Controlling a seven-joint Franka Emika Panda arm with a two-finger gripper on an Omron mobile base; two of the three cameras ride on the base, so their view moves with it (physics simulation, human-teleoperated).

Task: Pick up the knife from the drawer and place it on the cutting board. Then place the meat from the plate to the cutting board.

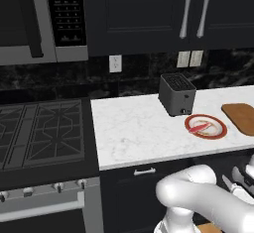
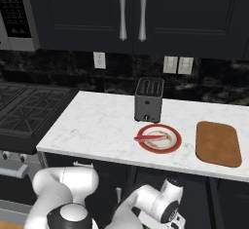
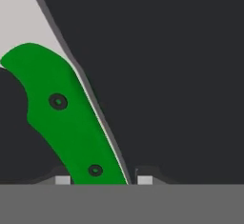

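Tool low, below worktop edge, w/ knife between its two tips in hand view: green handle w/ two dark rivets runs up from btwn the tips, pale blade beyond at top left. Tips flank handle closely, but can't tell if actually clamped on it. Dark surface behind knife. Arm bent down in front of dark lower cabinets in both base views. Up on white marble worktop: plate w/ red rim, meat lying on its left part, reaching past the rim. Cutting board just right of plate, apart from it, bare. Toaster behind plate, near wall. Stove left of worktop; microwave above it.
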